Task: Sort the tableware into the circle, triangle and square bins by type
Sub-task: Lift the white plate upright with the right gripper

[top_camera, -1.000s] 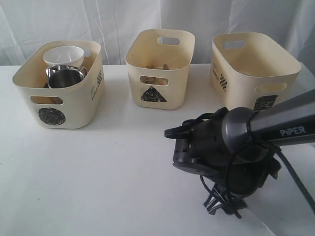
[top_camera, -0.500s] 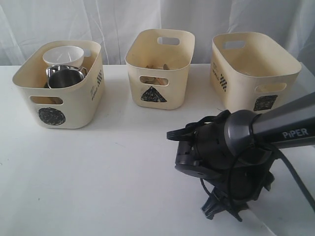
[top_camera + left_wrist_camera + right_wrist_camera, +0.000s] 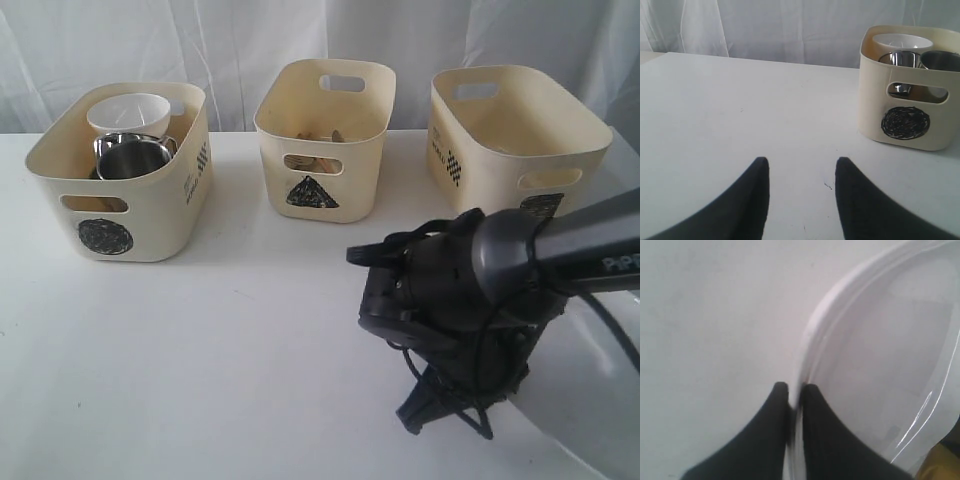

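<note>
Pinching rim of white plate [image 3: 590,400] at counter's [image 3: 250,350] 5 o'clock with right gripper [image 3: 795,388], clenched. Square bin [image 3: 520,140] at 1 o'clock from there, nearest right arm. Left gripper [image 3: 800,170] spread, empty.

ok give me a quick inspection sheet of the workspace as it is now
surface: white table, no spills seen
job's things: circle bin holds white bowl and steel mugs; triangle bin holds wooden pieces; square bin, contents not visible; white plate at front right
clutter: nothing seen
grippers: left gripper open, holding nothing; right gripper shut on the plate's rim
cables: black cable looped at the right arm's wrist
surroundings: white curtain behind the bins
</note>
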Motion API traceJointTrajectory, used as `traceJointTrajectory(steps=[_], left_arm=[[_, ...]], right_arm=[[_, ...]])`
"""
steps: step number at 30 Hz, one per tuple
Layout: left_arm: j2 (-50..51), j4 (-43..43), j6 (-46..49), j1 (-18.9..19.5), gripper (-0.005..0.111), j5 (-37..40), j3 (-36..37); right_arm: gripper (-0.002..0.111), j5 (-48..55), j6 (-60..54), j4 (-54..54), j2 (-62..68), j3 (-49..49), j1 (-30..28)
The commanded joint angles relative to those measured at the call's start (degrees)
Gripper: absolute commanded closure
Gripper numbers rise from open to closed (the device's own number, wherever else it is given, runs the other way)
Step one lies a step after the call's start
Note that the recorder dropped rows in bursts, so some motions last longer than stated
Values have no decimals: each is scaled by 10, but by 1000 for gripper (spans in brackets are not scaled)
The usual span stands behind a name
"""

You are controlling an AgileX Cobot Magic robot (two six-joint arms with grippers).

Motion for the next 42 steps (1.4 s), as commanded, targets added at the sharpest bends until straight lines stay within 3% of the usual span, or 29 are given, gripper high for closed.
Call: traceJointTrajectory(steps=[1,20,31,42], left_arm=[[-3,-3,-1,1,60,0,2],[-3,-3,-1,1,60,0,2],[-3,-3,-1,1,60,0,2],[-3,-3,-1,1,60,0,2]], right_arm=[[108,-26,-15,5,-53,-17,-2],[108,-34,-9,26,-323,-25,3],[108,-13,-9,43,-409,-25,4],[108,-14,-35,11,-471,-25,39]])
